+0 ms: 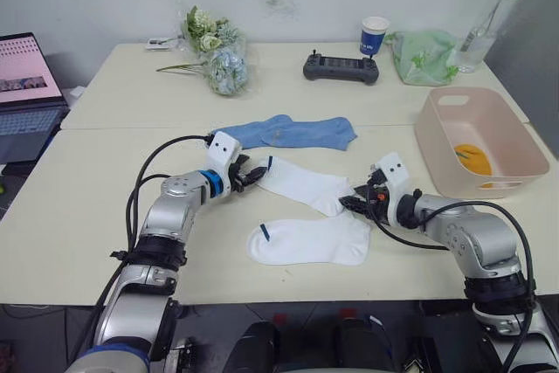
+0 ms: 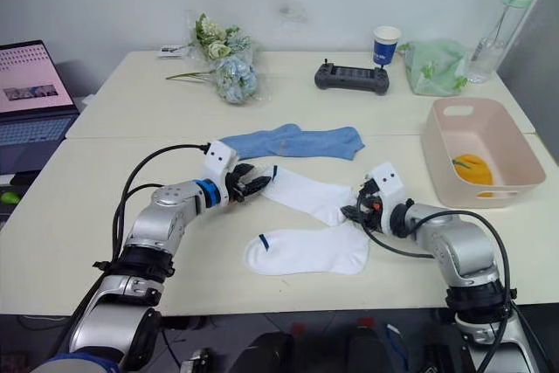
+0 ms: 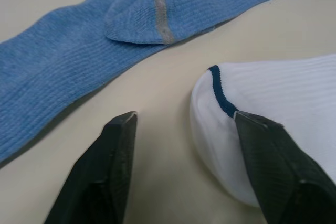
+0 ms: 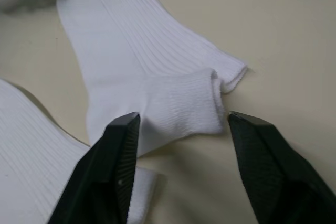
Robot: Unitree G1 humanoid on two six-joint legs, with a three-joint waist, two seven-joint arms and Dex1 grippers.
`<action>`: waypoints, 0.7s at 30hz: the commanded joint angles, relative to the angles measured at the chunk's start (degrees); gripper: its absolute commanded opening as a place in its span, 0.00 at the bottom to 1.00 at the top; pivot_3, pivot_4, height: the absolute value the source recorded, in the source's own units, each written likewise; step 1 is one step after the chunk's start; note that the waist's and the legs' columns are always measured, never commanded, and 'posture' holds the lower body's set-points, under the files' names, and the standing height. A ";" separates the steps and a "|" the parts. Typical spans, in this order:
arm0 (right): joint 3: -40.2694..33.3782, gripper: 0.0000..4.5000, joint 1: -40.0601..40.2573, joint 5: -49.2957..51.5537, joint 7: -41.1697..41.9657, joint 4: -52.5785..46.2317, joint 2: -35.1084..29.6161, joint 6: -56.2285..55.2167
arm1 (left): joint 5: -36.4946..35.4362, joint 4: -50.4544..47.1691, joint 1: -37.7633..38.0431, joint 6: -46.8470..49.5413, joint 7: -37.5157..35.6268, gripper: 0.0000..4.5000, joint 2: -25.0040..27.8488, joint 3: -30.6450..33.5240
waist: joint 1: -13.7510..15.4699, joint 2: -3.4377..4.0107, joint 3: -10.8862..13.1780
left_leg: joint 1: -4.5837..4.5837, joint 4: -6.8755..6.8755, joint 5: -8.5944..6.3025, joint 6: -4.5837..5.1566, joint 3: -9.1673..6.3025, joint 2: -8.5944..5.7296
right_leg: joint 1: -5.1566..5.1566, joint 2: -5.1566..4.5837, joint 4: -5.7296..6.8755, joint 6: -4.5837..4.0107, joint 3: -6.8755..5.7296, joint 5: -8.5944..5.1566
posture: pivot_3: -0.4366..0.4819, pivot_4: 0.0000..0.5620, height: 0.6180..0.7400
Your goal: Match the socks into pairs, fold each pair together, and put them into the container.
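Observation:
Two white socks lie mid-table: the upper one (image 1: 301,183) slants, and the lower one (image 1: 310,240) lies flat toward the front. My left gripper (image 1: 253,172) is open at the upper sock's dark-marked toe (image 3: 223,95), with one finger (image 3: 262,156) over the toe. My right gripper (image 1: 354,200) is open astride that sock's cuff end (image 4: 176,103). The light blue socks (image 1: 288,132) lie overlapped just behind. At the right stands the pink container (image 1: 434,141), with a mustard-orange sock (image 1: 472,157) inside.
Along the table's back are a bunch of flowers (image 1: 218,54), a black controller (image 1: 341,67), a blue-and-white paper cup (image 1: 374,37), a pale green cloth bag (image 1: 424,57) and a bottle (image 1: 485,19). A laptop (image 1: 26,85) stands at the far left.

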 commanded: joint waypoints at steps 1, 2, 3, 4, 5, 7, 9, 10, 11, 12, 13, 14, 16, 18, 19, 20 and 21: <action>-1.42 0.33 -1.11 1.28 -0.18 -1.70 0.73 -0.03 | 0.13 -0.58 -0.45 -0.95 -1.34 0.44 0.53 0.37 | -0.03 0.00 0.00 | -0.01 0.00 0.00 0.00 -0.01 0.01 | -0.02 0.01 0.01 0.00 0.00 0.00 | 0.48 0.27 1.00; -1.42 0.26 -1.32 1.18 -0.42 -1.09 1.15 -0.39 | 0.15 -0.74 -0.29 -0.91 -1.12 0.37 0.45 0.62 | -0.03 0.00 0.00 | -0.02 0.00 0.00 0.00 -0.01 0.01 | -0.03 0.01 0.02 0.00 0.00 0.00 | 0.48 0.27 1.00; -1.31 0.16 -1.58 0.96 -0.42 -0.38 1.44 -1.04 | 0.10 -0.99 -0.10 -0.85 -0.97 0.29 0.39 0.85 | -0.03 0.00 0.00 | -0.02 0.00 0.00 0.00 0.00 0.00 | -0.03 0.01 0.02 0.00 0.00 0.00 | 0.48 0.27 1.00; -1.25 0.10 -1.76 0.79 -0.41 0.09 1.64 -1.48 | 0.05 -1.16 0.02 -0.79 -0.88 0.22 0.35 1.00 | -0.03 0.00 0.00 | -0.02 0.01 0.00 0.00 0.00 0.00 | -0.03 0.01 0.02 0.00 0.01 0.00 | 0.48 0.27 1.00; -1.21 0.00 -1.84 0.65 -0.39 0.42 1.81 -1.84 | -0.04 -1.46 0.23 -0.70 -0.81 0.14 0.34 1.15 | -0.03 0.00 0.00 | -0.02 0.01 0.00 0.00 0.00 0.00 | -0.03 0.00 0.02 0.00 0.01 0.00 | 0.48 0.27 1.00; -1.67 0.00 -2.18 0.77 0.02 1.16 1.85 -2.41 | -1.15 -3.44 0.85 0.65 -0.21 0.01 0.19 2.31 | -0.06 0.00 0.00 | -0.02 0.01 0.00 0.00 0.00 0.00 | -0.03 0.00 0.02 0.00 0.00 0.00 | 0.48 0.27 1.00; -2.41 0.00 -2.68 1.00 0.24 1.72 1.57 -2.61 | -2.74 -5.88 1.58 2.41 0.14 0.01 0.00 3.66 | -0.11 0.00 0.00 | -0.02 0.01 0.00 0.00 -0.01 0.00 | -0.04 0.00 0.02 0.00 0.01 0.00 | 0.48 0.27 1.00; -2.59 0.00 -2.85 1.07 0.33 1.85 1.41 -2.65 | -3.37 -6.84 1.89 3.14 0.20 0.01 -0.10 4.13 | -0.14 0.00 0.00 | -0.03 0.01 0.00 0.00 -0.01 0.00 | -0.05 0.00 0.02 0.00 0.01 0.00 | 0.48 0.27 1.00; -2.71 0.00 -2.96 1.13 0.48 1.95 1.24 -2.74 | -3.95 -7.80 2.20 3.87 0.35 0.01 -0.20 4.56 | -0.15 0.00 0.00 | -0.03 0.01 0.00 0.00 -0.01 0.00 | -0.05 0.00 0.02 0.00 0.01 0.00 | 0.48 0.27 1.00; -3.43 0.00 -3.28 1.63 0.95 2.19 0.98 -2.65 | -4.93 -10.41 3.06 5.41 0.89 0.01 -0.25 5.36 | -0.18 0.00 0.00 | -0.03 0.01 0.00 0.00 -0.02 0.00 | -0.05 0.00 0.02 0.00 0.00 0.00 | 0.48 0.27 1.00; -4.10 0.00 -3.55 2.14 1.39 2.33 0.76 -2.44 | -5.84 -12.71 3.83 6.76 1.39 0.01 -0.30 6.02 | -0.23 0.00 0.00 | -0.03 0.02 0.00 0.00 -0.02 0.00 | -0.05 0.00 0.02 0.00 0.00 0.00 | 0.48 0.27 1.00; -5.02 0.00 -3.89 3.06 2.04 2.28 0.43 -1.78 | -6.87 -15.46 4.75 8.44 2.09 0.01 -0.33 6.85 | -0.27 0.00 0.00 | -0.03 0.01 0.00 0.00 -0.01 0.00 | -0.05 0.00 0.02 0.00 0.02 0.00 | 0.48 0.27 1.00; -6.37 0.00 -4.41 4.76 2.95 2.09 -0.13 -0.45 | -8.47 -19.74 6.27 10.95 3.02 0.01 -0.11 8.01 | -0.29 0.00 0.00 | -0.04 0.01 0.00 0.00 0.00 0.00 | -0.05 0.00 0.01 0.00 0.03 0.00 | 0.48 0.27 1.00; -8.20 0.00 -5.07 7.23 4.30 1.82 -1.27 1.40 | -11.21 -25.46 8.33 14.31 3.49 0.01 0.00 9.35 | -0.25 0.00 0.00 | -0.03 0.01 0.00 0.00 -0.01 0.02 | -0.05 0.00 0.03 0.00 0.02 0.00 | 0.48 0.27 1.00; -9.81 0.00 -5.73 9.19 5.12 1.60 -2.08 3.11 | -13.81 -29.75 9.96 17.06 3.35 0.01 0.07 10.28 | -0.29 0.00 0.00 | -0.03 0.01 0.00 0.00 -0.01 0.02 | -0.05 0.01 0.02 -0.01 0.02 0.00 | 0.48 0.27 1.00; -11.34 0.00 -6.37 11.34 6.47 1.25 -3.36 4.97 | -16.64 -34.54 11.90 20.05 3.35 0.01 0.07 11.18 | -0.28 0.00 0.00 | -0.03 0.01 0.00 0.00 0.01 0.03 | -0.04 0.00 0.02 -0.01 0.05 0.00 | 0.48 0.27 1.00; -12.27 0.00 -6.79 12.83 7.27 1.02 -4.25 6.22 | -18.54 -37.75 13.19 22.18 3.49 0.01 0.09 11.77 | -0.27 0.00 0.00 | -0.04 0.00 0.00 0.00 0.02 0.02 | -0.03 0.00 0.00 -0.01 0.05 0.00 | 0.48 0.27 1.00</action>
